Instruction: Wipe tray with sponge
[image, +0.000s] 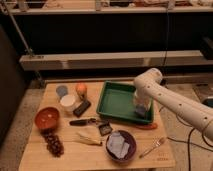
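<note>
Pincer (141, 106) is down inside the green tray (116, 100), at its near right corner, sitting low over a pale block that looks like the sponge (142, 112). It is low, I'd say, so the sponge presses on the tray floor for the wipe. Whether the pincer is clamped on it, I cannot tell; the tray sits on the right half of the table (85, 157).

Pale pincer (141, 110) in green tray (116, 101), purple bowl (132, 141)
</note>
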